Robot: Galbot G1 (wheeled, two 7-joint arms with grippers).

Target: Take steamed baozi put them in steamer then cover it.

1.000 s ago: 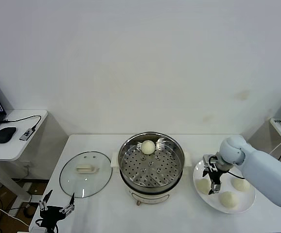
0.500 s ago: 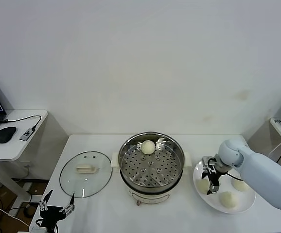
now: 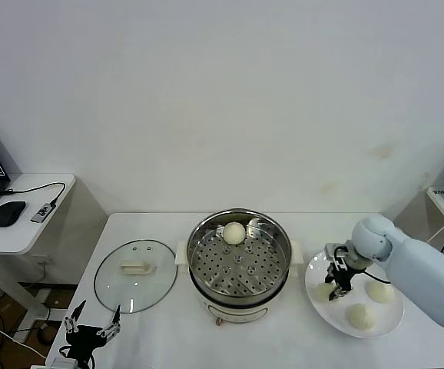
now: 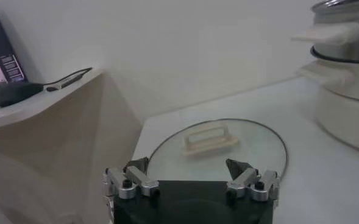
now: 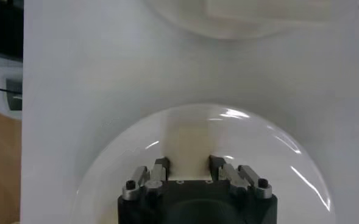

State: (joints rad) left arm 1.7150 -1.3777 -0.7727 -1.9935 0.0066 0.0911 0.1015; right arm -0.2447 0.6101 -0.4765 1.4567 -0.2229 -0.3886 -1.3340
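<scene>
**On the plate: right gripper closed on a bun**

On the white bench [image 3: 160,323] the steamer [image 3: 240,261] stands at centre, uncovered, its perforated tray visible. One baozi in the steamer [image 3: 234,232] rests at the far side of the tray, close to the wall.

Right of the steamer, just beside its cream side handle, lies the white plate [image 3: 319,307]. Two loose baozi sit on it: one toward the right edge [image 3: 381,291], one toward the near edge [image 3: 359,315].

The right gripper [image 3: 337,290] points down over the left part of the plate, arm reaching in from the right. In the right wrist view the right gripper [image 5: 184,164] has its fingers [image 5: 158,167] pressed against both sides of a pale gripped baozi [image 5: 185,143], so it is closed on that bun. Whether the bun is touching the plate or clear of it cannot be told.

The cover [image 3: 135,274] lies flat on the bench left of the steamer, handle up, apart from the pot.

The left gripper [image 3: 91,321] is parked at the near left corner of the bench, below the cover; the left wrist view shows the left gripper [image 4: 190,171] with jaws spread wide, nothing between them, the cover [image 4: 216,149] just ahead of it.

A side table [image 3: 22,223] at far left carries a mouse [image 3: 8,213] and a cable.
</scene>
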